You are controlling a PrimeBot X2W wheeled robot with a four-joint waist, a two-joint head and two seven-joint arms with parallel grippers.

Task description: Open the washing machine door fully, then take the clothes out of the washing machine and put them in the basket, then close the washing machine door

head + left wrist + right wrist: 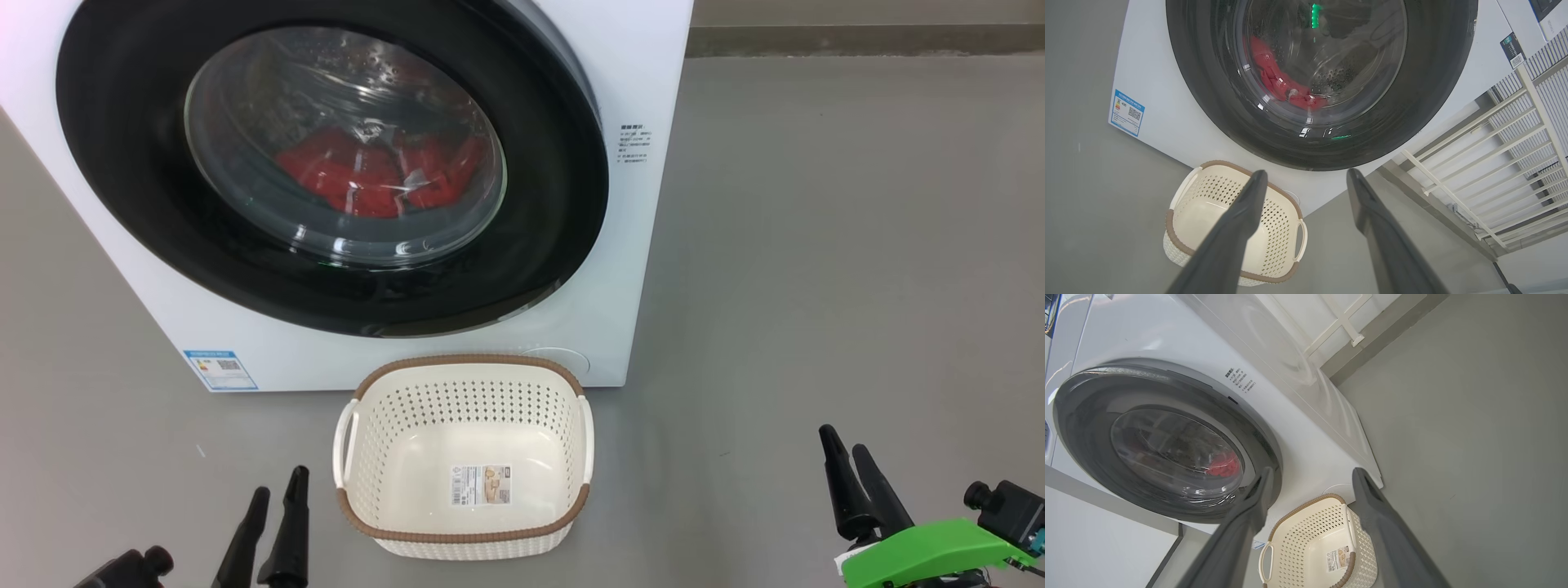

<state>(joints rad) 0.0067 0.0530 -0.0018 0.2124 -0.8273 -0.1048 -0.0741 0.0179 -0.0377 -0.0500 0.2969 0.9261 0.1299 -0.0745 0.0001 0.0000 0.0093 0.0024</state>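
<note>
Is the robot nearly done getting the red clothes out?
No, nothing is done yet. The door isn't fully open, the clothes lie behind its glass and the basket is empty. The left gripper and right gripper are open, holding nothing. Left to do: open the door, move the clothes, shut the door.

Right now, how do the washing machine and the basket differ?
The washing machine keeps the red clothes behind its black door; the basket is open-topped, holding just a paper label. The washing machine dwarfs the basket. Both are pale and stand on the floor.
</note>
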